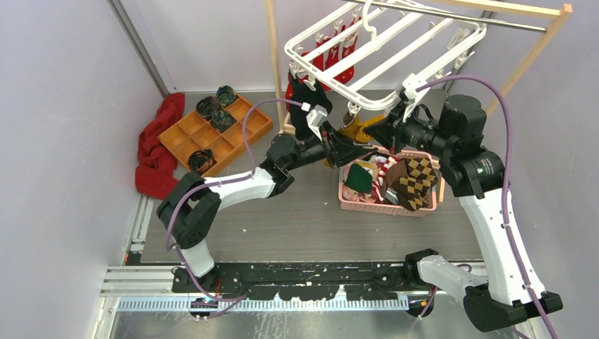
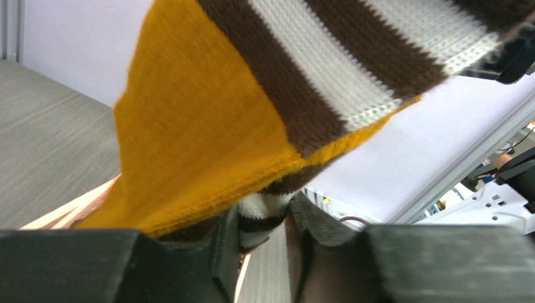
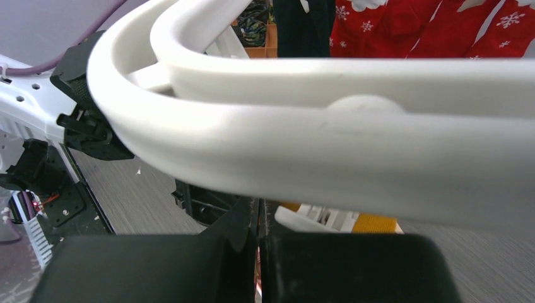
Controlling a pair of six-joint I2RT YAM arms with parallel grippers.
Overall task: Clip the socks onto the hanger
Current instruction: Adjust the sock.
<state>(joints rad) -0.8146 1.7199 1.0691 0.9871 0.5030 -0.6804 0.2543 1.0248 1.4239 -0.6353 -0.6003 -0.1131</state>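
The white hanger [image 1: 385, 49] hangs from the rack's metal rod. Red socks [image 1: 339, 53] and a black sock [image 1: 302, 106] dangle from its left clips. A mustard-yellow sock [image 1: 362, 128] with brown and white stripes hangs below the near rail. In the left wrist view it [image 2: 208, 139] fills the upper middle of the frame. My left gripper [image 1: 337, 150] [image 2: 262, 221] has a striped fold of this sock pinched between its fingertips. My right gripper [image 1: 381, 131] [image 3: 260, 221] is shut with nothing seen in it, just under the hanger's rail [image 3: 353, 145], beside a white clip [image 3: 315, 219].
A pink basket [image 1: 385, 206] under the hanger holds more socks, among them a brown argyle one [image 1: 417, 176]. An orange divided tray [image 1: 212, 134] with dark rolled bundles and a red cloth [image 1: 159, 152] lie at the left. A wooden rack post [image 1: 272, 56] rises behind my left arm.
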